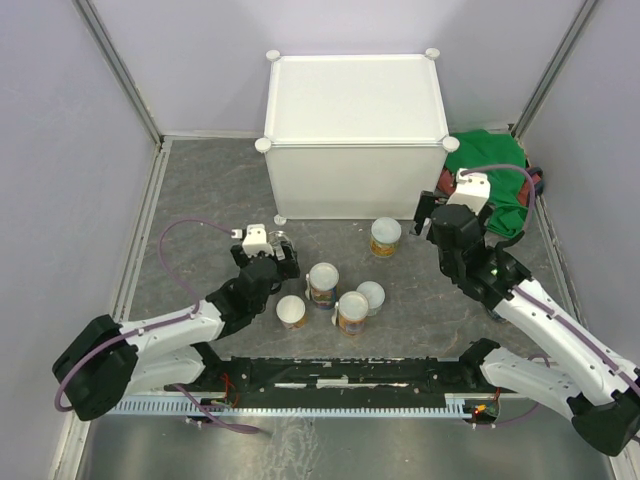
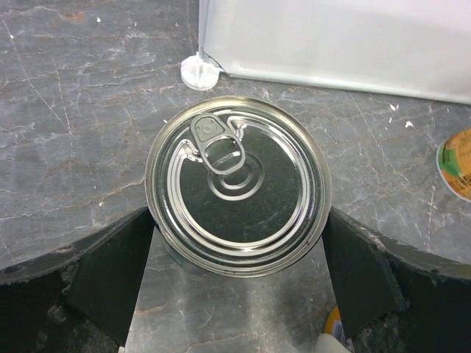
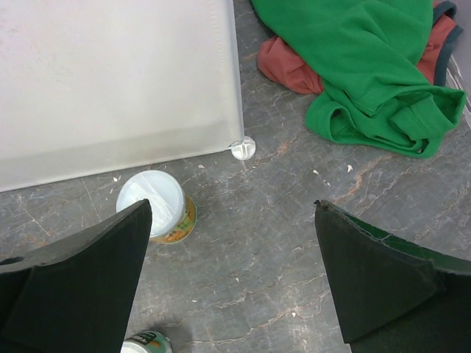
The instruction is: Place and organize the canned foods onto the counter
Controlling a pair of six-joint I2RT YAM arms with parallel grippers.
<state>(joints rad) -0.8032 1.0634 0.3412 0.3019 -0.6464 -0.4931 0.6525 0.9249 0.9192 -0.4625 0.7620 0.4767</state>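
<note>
From above, the counter (image 1: 355,95) is standing at the far side with nothing on its top. Five pale-lidded cans (image 1: 322,283) are sitting on the grey tabletop (image 1: 200,190) in front of it, so the job is only just getting going. The left claw (image 1: 268,243) is reaching down at a sixth can left of that cluster. The right claw (image 1: 437,213) is hanging near the counter's right front corner, beside the green cloth (image 1: 490,175).

Through the left wrist camera, the left claw (image 2: 239,235) is gaping wide around the pull-tab can (image 2: 238,185), with a finger just beside the rim on each side and not pinching. The can is standing upright, near the counter's foot (image 2: 199,72).

Through the right wrist camera, the right claw (image 3: 232,220) is spread wide and carrying nothing. It is hovering over bare tabletop between an orange-labelled can (image 3: 156,204) and the green cloth (image 3: 360,66).

I'd say the first pickup is still to come. Next, the left claw is going to need to close squarely on the can's wall. Then it must lift it clear of the counter's edge and set it well back, leaving room for the rest.
</note>
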